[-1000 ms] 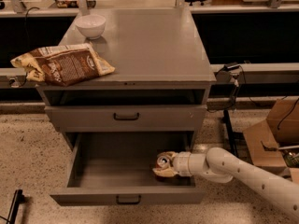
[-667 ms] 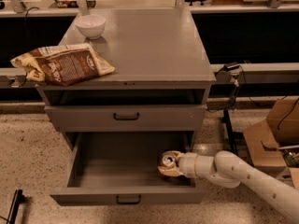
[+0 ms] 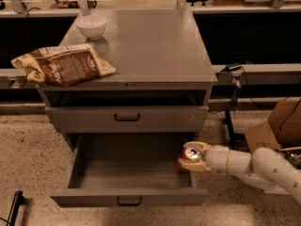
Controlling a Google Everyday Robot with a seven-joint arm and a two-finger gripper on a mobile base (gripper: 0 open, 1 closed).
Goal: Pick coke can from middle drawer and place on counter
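Ok, gripper [image 3: 194, 156] at open drawer [image 3: 94, 199] right side, jaws pinching coke can [image 3: 183, 164]; lift vert, clear drawer wall, then over to table [image 3: 150, 46].

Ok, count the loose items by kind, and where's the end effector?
Can: 1, gripped by the end effector at the open drawer's right edge
Bowl: 1, on the counter
Chip bag: 1, on the counter
Total: 3

gripper [image 3: 192, 158] clasping coke can [image 3: 190, 153], shifted rightward to open drawer's right edge
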